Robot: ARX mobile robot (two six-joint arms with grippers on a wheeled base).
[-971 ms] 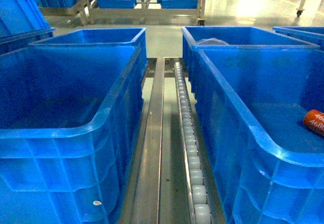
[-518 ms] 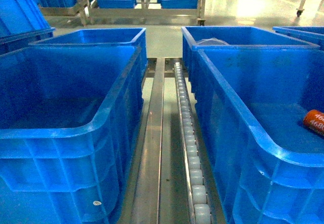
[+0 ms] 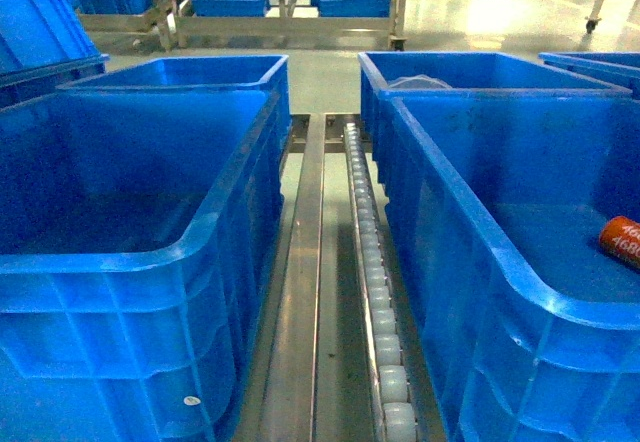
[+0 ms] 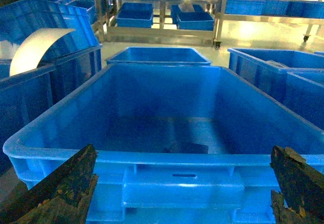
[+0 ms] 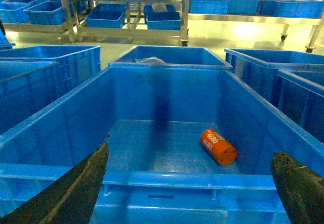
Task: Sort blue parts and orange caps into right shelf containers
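Note:
One orange cap (image 5: 218, 146) lies on its side on the floor of the right shelf container (image 5: 167, 178), a deep blue bin. The head view catches the orange cap (image 3: 622, 240) at its right edge, inside that container (image 3: 470, 202). My right gripper (image 5: 189, 150) hangs open just before the bin's near rim, holding nothing. My left gripper (image 4: 183, 148) is also open and holds nothing, facing the near rim of the left blue bin (image 4: 152, 158). A small dark shape (image 4: 192, 147) lies on that bin's floor; I cannot tell what it is. No blue parts are in view.
A metal rail with white rollers (image 3: 375, 292) runs between the two bins. Behind each stands another blue bin (image 3: 200, 67), (image 3: 470, 67), the right one holding something white. Metal racks with more bins (image 3: 280, 2) line the far floor.
The orange cap sits at the same spot in the head view as a second ago. Nothing has visibly moved.

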